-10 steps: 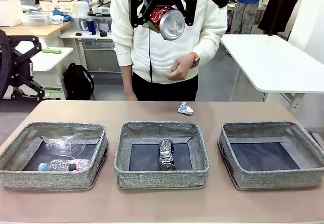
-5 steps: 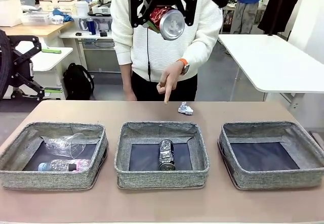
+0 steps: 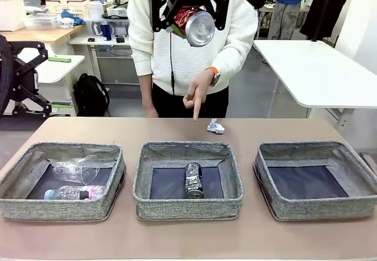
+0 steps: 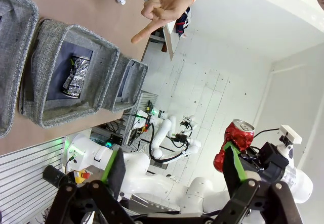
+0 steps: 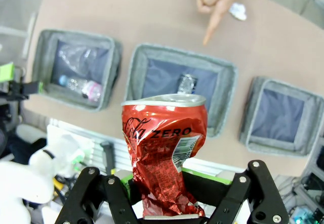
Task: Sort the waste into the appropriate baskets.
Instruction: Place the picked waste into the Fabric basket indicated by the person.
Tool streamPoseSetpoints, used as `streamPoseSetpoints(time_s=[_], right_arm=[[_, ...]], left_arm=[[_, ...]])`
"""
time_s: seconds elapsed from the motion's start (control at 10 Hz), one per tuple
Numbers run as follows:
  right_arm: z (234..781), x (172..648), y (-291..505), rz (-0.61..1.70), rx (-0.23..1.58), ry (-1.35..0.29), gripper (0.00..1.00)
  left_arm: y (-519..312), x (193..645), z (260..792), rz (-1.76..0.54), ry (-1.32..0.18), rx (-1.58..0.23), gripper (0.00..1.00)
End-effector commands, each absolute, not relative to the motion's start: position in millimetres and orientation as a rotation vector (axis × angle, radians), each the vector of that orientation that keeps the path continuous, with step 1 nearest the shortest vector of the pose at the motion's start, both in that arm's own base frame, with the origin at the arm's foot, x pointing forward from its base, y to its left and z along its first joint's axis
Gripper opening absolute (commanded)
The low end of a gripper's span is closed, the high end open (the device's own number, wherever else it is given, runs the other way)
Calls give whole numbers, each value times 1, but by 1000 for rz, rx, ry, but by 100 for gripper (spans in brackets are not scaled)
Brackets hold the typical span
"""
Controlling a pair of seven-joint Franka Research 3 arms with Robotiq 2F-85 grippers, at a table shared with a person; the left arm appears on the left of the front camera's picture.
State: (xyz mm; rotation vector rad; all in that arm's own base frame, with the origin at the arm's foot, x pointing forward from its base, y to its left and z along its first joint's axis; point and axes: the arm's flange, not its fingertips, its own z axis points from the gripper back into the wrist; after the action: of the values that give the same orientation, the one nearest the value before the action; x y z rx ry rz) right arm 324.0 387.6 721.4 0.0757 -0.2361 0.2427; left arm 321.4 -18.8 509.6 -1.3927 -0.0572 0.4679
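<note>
Person's hand now lowered, pointing at middle basket. Our right gripper clamped on crushed red can, left gripper apart. We likely release there.

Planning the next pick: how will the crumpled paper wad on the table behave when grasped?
The paper wad looks small and crumpled, so probably very light and squashy. Its irregular folds suggest it won't roll, though a nudge might slide it.
</note>
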Motion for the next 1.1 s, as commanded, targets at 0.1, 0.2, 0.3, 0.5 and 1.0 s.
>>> streamPoseSetpoints(time_s=[0.1,0.2,0.3,0.5,1.0], right_arm=[[650,342,390,176,67,-109,6],[609,337,400,163,75,-56,6],[560,335,411,36,-29,-63,6],[482,330,420,105,-45,85,6],[485,342,401,-5,8,-197,6]], left_arm=[[-20,322,513,480,-58,-1410,100],[-20,322,513,480,-58,-1410,100],[-20,322,513,480,-58,-1410,100],[-20,322,513,480,-58,-1410,100],[-20,322,513,480,-58,-1410,100]])
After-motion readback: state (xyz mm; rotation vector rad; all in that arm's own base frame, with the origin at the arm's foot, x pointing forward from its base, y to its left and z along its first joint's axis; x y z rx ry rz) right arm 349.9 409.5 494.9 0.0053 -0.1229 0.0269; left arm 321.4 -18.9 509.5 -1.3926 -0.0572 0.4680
